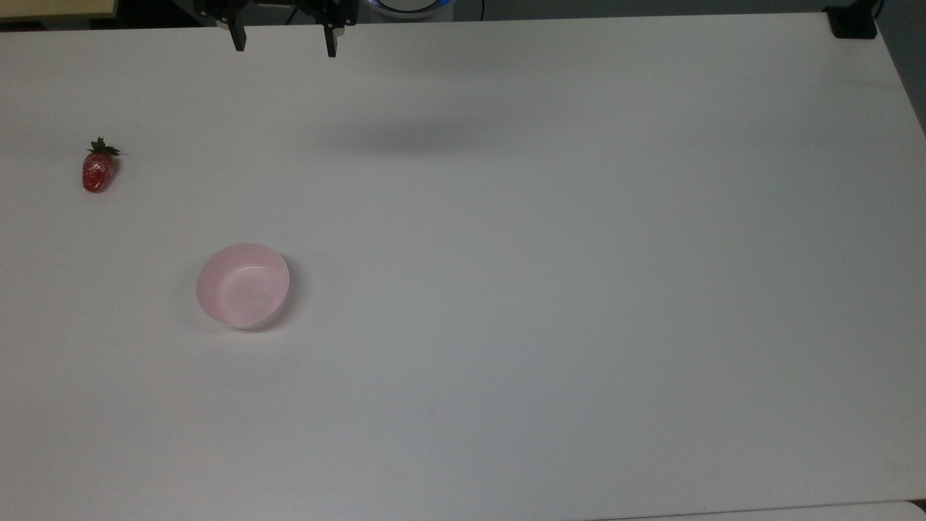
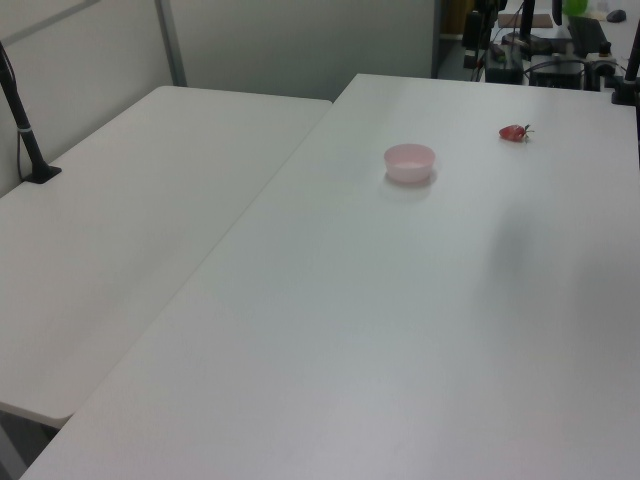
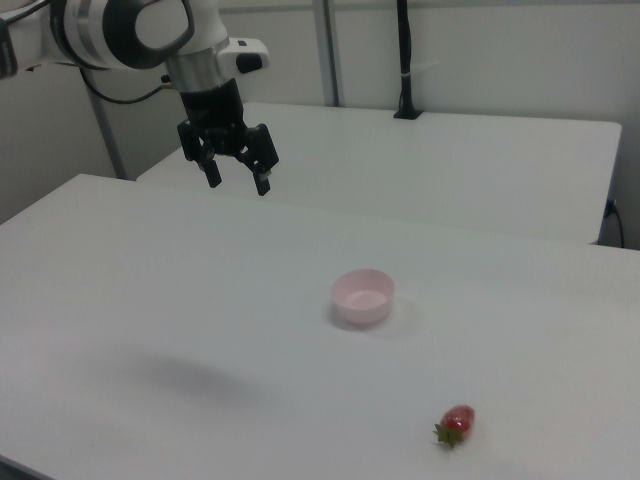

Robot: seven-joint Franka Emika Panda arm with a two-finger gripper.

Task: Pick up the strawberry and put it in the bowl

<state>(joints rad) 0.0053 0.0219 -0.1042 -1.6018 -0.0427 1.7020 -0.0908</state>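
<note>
The small glossy red strawberry (image 1: 98, 171) (image 2: 514, 132) (image 3: 457, 422) with its green leafy top lies on the white table (image 1: 550, 289) near the top view's left edge. The pale pink bowl (image 1: 243, 285) (image 2: 410, 162) (image 3: 363, 296) stands upright and holds nothing, a short way to the right of and below the strawberry in the top view. My gripper (image 1: 283, 43) (image 3: 238, 182) hangs open high above the table at the top view's upper edge, well apart from both; nothing is between its fingers.
A second white table (image 2: 130, 230) adjoins this one on the left view's left. A black post with a base (image 2: 30, 150) (image 3: 405, 60) stands on it. Cluttered equipment (image 2: 540, 40) sits past the far end. A black clamp (image 1: 852, 22) grips the top view's upper right corner.
</note>
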